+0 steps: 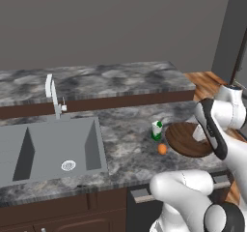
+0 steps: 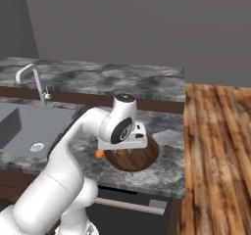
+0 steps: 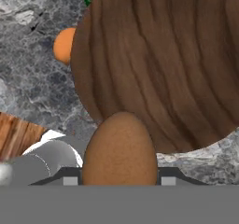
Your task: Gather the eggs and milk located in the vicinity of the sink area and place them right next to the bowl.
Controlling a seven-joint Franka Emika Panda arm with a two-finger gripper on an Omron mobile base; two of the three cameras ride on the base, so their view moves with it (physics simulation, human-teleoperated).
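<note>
brown egg held over the bowl's edge

the brown egg [image 3: 120,149] sits low in the hand view, clamped between the gripper [image 3: 119,178] jaws, over the near rim of the wooden bowl [image 3: 158,64]. the orange egg [image 1: 162,149] lies on the counter [image 1: 125,144] just beside the bowl's left edge, with the milk carton [image 1: 157,130] upright just behind it, near the bowl. the sink [image 1: 48,149] fills the left of the left base view, well apart, its faucet [image 1: 54,98] behind it.
</note>
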